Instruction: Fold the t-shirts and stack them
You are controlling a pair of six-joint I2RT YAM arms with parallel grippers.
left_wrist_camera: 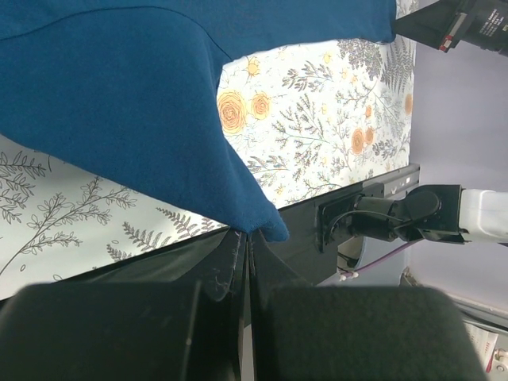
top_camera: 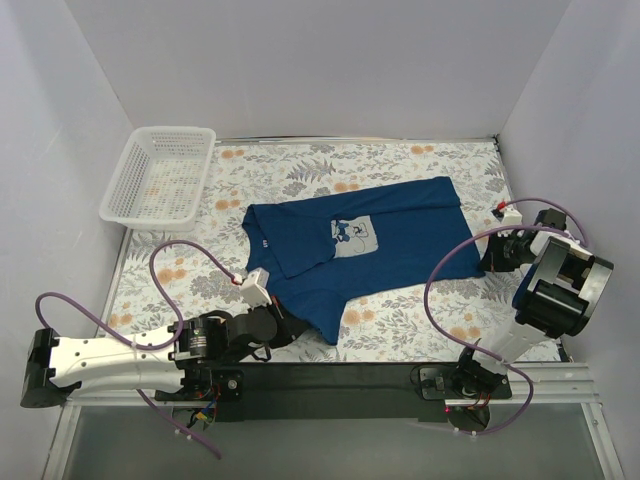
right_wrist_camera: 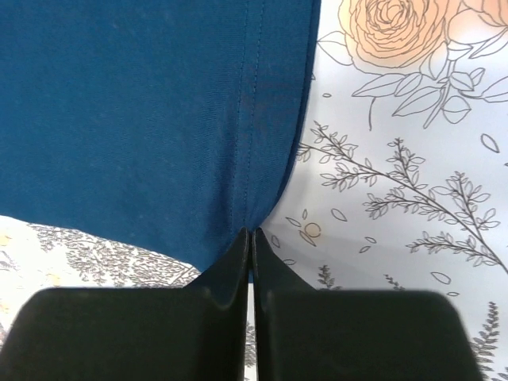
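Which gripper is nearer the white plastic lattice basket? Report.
Left. The left gripper is on the basket's side, nearer the arms; the right gripper is at the opposite side.

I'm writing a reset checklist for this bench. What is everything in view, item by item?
t-shirt: one, navy blue with a light grey print, spread across the middle of the table, its left part folded over
basket: one, white lattice, far left corner
tablecloth: one, white with orange flowers and grey leaves, covering the table
cables: two, purple, one looping over each arm
left claw: one, black, shut on a corner at the t-shirt's near edge
right claw: one, black, shut on the t-shirt's stitched edge at its right end
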